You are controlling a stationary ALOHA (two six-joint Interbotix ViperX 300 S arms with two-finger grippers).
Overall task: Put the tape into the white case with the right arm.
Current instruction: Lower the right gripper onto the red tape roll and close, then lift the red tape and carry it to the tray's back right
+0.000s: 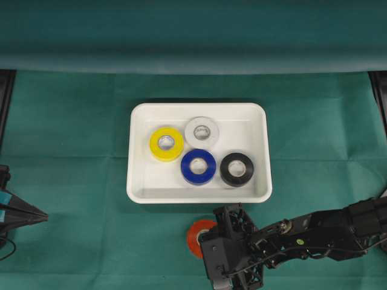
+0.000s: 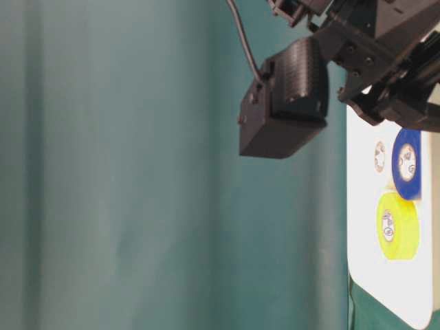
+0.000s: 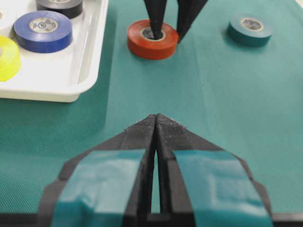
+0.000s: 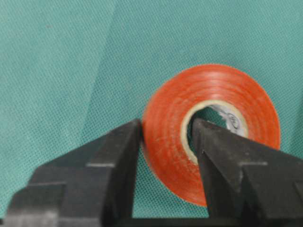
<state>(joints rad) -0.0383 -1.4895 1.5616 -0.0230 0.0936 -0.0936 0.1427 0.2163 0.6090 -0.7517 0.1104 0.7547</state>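
An orange-red tape roll lies flat on the green cloth just in front of the white case. My right gripper is shut on the roll's wall, with one finger in the core and the other against the outer side. In the overhead view the right wrist covers the fingers and part of the roll. My left gripper is raised at the left edge of the cloth, shut and with nothing in it.
Inside the case lie a yellow roll, a pale grey roll, a blue roll and a black roll. A teal roll lies on the cloth to the right of the red one in the left wrist view. A raised green backdrop borders the far side.
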